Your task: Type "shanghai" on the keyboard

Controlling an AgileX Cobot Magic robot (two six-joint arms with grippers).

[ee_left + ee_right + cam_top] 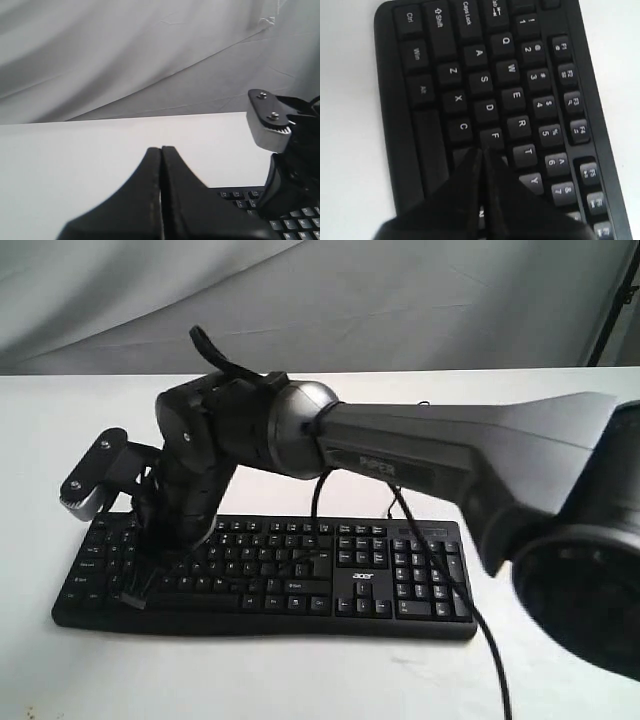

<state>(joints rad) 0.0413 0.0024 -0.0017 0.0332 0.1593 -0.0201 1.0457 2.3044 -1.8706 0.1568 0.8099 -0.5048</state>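
The black keyboard (360, 585) lies across the white table, acer logo facing the exterior view. My right arm reaches across from the right, and its gripper (160, 565) points down over the left letter keys. In the right wrist view the keyboard (480, 80) fills the frame; the right gripper (482, 151) is shut and empty, its tips just past the F key near G and V. Contact with a key cannot be told. My left gripper (161, 148) is shut on nothing over bare table, with a keyboard (240, 196) corner beside it. It is outside the exterior view.
A black cable (450, 590) hangs from the right arm across the number pad. A grey and black bracket (92, 478) on the right wrist sticks out to the left, seen also as the bracket (270, 122). Grey cloth (320, 290) backs the table.
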